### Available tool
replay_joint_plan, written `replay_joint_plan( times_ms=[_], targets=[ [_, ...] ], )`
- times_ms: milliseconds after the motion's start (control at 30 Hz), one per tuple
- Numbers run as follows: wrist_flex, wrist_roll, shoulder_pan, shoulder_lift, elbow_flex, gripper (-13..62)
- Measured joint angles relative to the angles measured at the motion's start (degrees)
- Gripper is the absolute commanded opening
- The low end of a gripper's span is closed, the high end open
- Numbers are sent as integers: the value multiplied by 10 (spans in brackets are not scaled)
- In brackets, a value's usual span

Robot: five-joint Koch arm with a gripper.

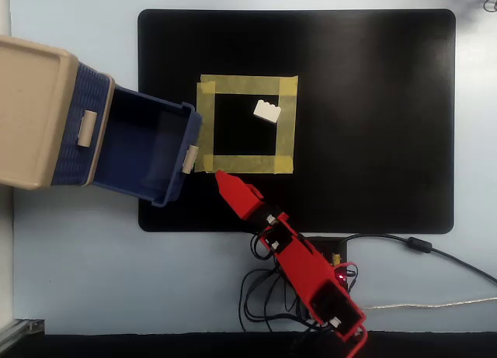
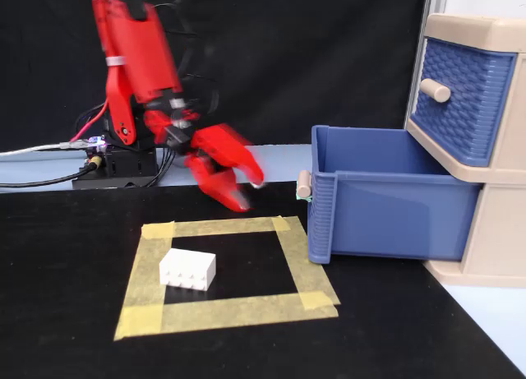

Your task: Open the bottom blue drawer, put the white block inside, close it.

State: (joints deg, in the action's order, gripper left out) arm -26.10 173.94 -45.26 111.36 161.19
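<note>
The bottom blue drawer (image 1: 177, 189) (image 2: 394, 214) is pulled far out of the beige chest (image 1: 31, 109) (image 2: 493, 223) and shows no contents. Its beige handle (image 1: 189, 158) (image 2: 303, 184) faces the tape square. The white block (image 1: 266, 110) (image 2: 187, 269) lies on the mat inside the yellow tape square (image 1: 245, 85) (image 2: 222, 227). My red gripper (image 1: 220, 176) (image 2: 246, 191) hovers just beside the drawer handle, apart from it. It is blurred, slightly open and empty. In the overhead view only one tip shows.
The upper blue drawer (image 1: 74, 144) (image 2: 464, 99) is closed. A black mat (image 1: 373, 125) covers the table's middle. The arm's base with cables (image 1: 311, 280) (image 2: 115, 161) stands at the mat's edge. A grey cable (image 1: 435, 253) runs off to the right.
</note>
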Motion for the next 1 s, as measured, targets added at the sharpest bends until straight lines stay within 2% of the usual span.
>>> replay_joint_plan(
  times_ms=[100,167,267,333,400,433,533,600,667,733,833,933,1000],
  targets=[
    [214,-49,49,123,-29,337],
    [412,-107,97,182,-149,337],
    [601,-200,132,176,-312,337],
    [722,-319,146,141,-437,337],
    [776,-425,169,100,-491,337],
    [801,-523,187,69,-529,337],
    [802,-753,232,20,-566,337],
    [771,-975,250,-30,-589,336],
    [729,-1102,265,-76,-592,332],
    [685,-1185,283,-127,-617,330],
    [679,-1234,284,-194,-685,323],
    [802,-1232,283,-251,-797,323],
    [967,-1235,283,-298,-904,324]
  ],
)
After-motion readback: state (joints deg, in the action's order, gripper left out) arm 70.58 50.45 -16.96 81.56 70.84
